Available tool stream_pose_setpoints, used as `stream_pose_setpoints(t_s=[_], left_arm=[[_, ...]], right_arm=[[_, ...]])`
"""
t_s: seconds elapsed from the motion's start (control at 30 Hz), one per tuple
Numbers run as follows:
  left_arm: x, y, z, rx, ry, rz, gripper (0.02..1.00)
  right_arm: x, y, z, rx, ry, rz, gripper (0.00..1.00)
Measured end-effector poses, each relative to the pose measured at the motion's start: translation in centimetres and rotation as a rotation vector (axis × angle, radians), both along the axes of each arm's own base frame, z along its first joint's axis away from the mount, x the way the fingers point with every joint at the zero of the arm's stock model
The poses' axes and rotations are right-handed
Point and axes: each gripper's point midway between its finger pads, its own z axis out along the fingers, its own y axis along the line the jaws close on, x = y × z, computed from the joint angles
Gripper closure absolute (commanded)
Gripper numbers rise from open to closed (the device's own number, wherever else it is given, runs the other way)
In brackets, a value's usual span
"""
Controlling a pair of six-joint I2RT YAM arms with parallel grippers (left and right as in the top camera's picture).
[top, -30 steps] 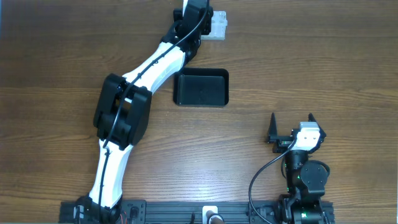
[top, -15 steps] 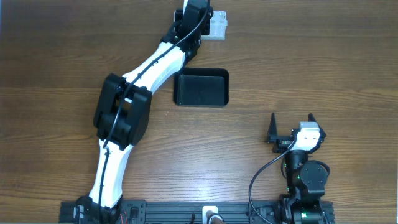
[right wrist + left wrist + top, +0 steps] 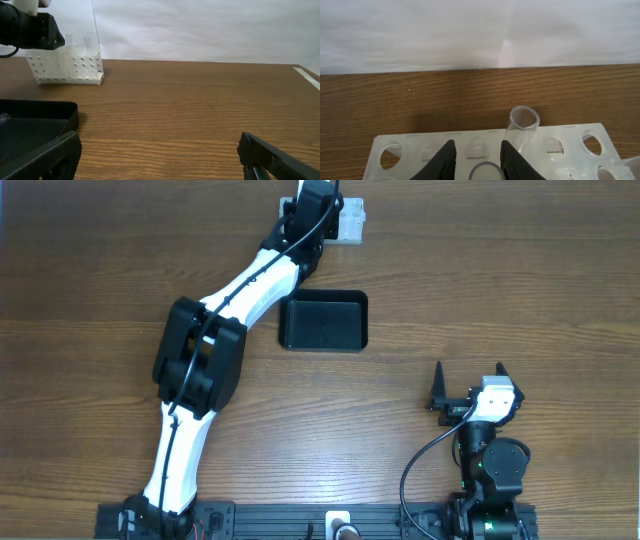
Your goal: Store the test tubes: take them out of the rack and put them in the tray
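Note:
A clear plastic rack (image 3: 350, 222) stands at the far edge of the table, with an upright test tube (image 3: 523, 126) in one hole. My left gripper (image 3: 478, 146) is over the rack, its fingers (image 3: 445, 159) close on either side of a second test tube's rim (image 3: 487, 171). From the right wrist view, the rack (image 3: 65, 67) sits far off with two tubes poking up and the left gripper (image 3: 30, 27) above it. The black tray (image 3: 323, 321) lies nearer, in the table's middle, and holds a clear tube. My right gripper (image 3: 469, 372) is open near the front right, holding nothing.
A white wall runs just behind the rack. The black tray's near rim (image 3: 37, 107) lies ahead of the right gripper. Bare wooden tabletop (image 3: 520, 290) spreads to the right and left of the tray.
The left arm has shifted very slightly toward the far edge over the rack. The right arm has not moved.

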Motion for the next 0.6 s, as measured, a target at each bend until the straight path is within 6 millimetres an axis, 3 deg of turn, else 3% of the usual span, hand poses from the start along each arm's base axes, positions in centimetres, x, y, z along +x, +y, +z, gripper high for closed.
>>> stream_pose_setpoints(t_s=[0.6], left_arm=[[-0.05, -0.34, 0.11, -0.003, -0.006, -0.005, 0.877]], right_arm=[[0.00, 0.00, 0.00, 0.000, 0.000, 0.000, 0.007]])
